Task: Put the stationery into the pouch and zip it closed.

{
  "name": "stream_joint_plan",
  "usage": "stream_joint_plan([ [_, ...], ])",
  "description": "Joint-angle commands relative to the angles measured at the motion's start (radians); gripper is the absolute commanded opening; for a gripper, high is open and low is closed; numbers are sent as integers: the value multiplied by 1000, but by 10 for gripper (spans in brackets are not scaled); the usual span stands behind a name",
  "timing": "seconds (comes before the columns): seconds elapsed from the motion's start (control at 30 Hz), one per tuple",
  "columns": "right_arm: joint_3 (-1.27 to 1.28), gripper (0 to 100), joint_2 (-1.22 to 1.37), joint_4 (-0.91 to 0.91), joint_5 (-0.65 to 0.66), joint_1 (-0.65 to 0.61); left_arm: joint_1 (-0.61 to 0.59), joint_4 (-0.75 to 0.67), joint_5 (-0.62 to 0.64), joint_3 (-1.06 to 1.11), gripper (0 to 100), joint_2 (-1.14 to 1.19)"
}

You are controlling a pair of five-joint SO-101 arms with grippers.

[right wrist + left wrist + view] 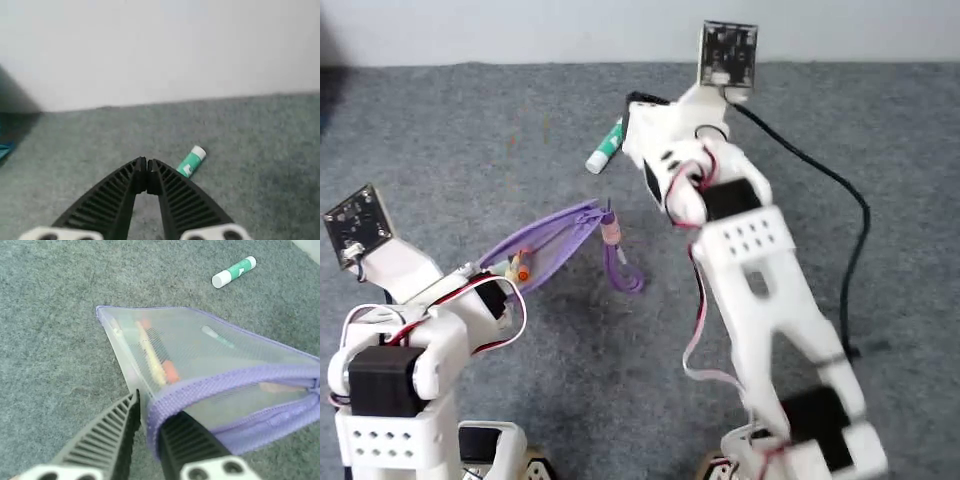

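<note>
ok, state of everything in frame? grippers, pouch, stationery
left gripper: shut on the pouch's end.
right gripper: shut, empty.
pouch: held by one end, tilted; zip looks open.
pens: inside the pouch.
glue stick: capped, lying on the carpet, outside the pouch.

The right gripper (147, 163) has its black ribbed fingers (117, 192) pressed together at the tips, with nothing between them. A green glue stick (191, 161) with a white cap lies flat on the grey felt table (260, 145), close beside those tips, cap end pointing away from the white wall (160, 45). The wall rises well beyond the glue stick, where the felt ends.
</note>
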Motion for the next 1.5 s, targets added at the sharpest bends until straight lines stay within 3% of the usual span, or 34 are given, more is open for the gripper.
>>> stream_joint_plan([
  [0.0,-155,9,156,2,-17,10,5,-23,11,-21,13,2],
  [0.3,-568,9,624,-85,0,7,5,-23,11,-22,13,2],
  [0.7,-1174,8,1239,-130,282,-27,5,-23,11,-21,13,2],
  [0.97,-1438,8,1497,-124,423,-45,5,-23,11,-21,13,2],
  [1.07,-1482,8,1504,36,448,-24,5,-23,11,-21,13,2],
  [1.33,-1745,8,1412,797,446,102,5,-23,12,-21,13,2],
  [1.47,-1746,8,1305,1030,445,140,5,-23,23,-21,13,2],
])
